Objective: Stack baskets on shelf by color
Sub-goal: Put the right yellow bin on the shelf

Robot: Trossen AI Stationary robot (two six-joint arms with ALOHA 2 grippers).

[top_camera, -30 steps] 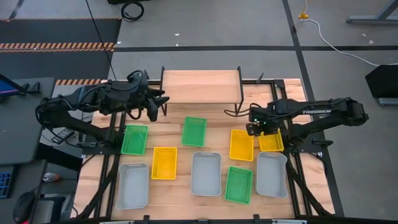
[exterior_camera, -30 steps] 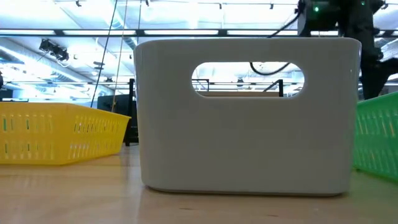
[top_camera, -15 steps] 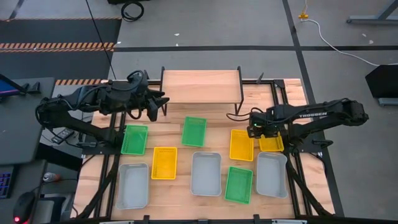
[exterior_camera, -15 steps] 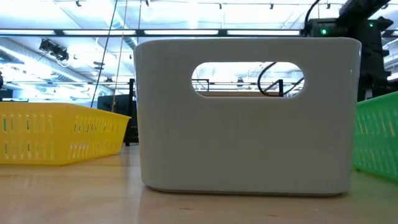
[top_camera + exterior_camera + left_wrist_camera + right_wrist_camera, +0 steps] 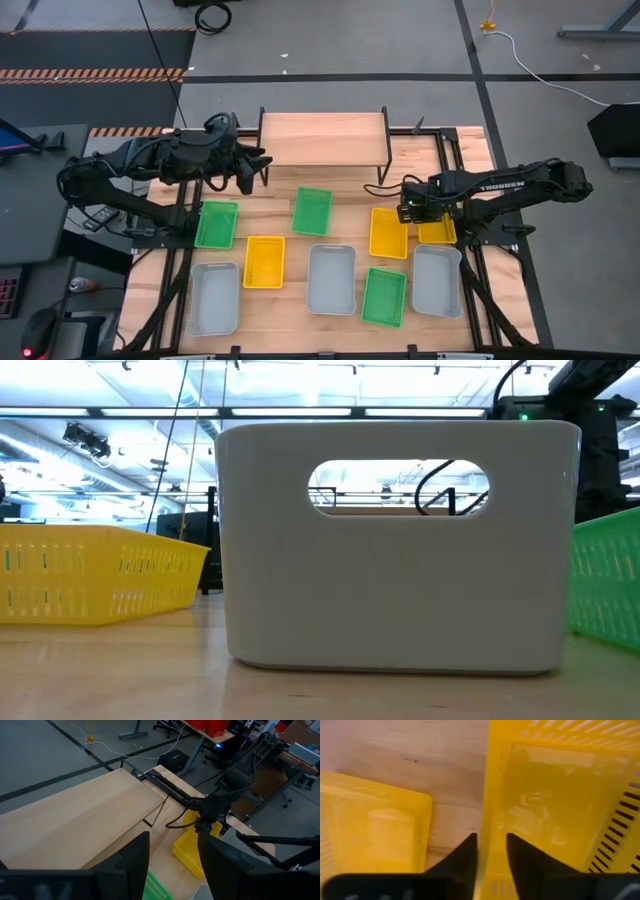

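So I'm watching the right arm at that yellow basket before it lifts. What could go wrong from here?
The right gripper straddles only the thin side wall of one yellow basket, so it may tilt or slip when lifted. A second yellow basket lies close beside it and could get nudged.

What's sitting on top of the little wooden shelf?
Nothing shows on the shelf; its plank top looks bare from above. The space under it is covered by the plank, so that part stays hidden.
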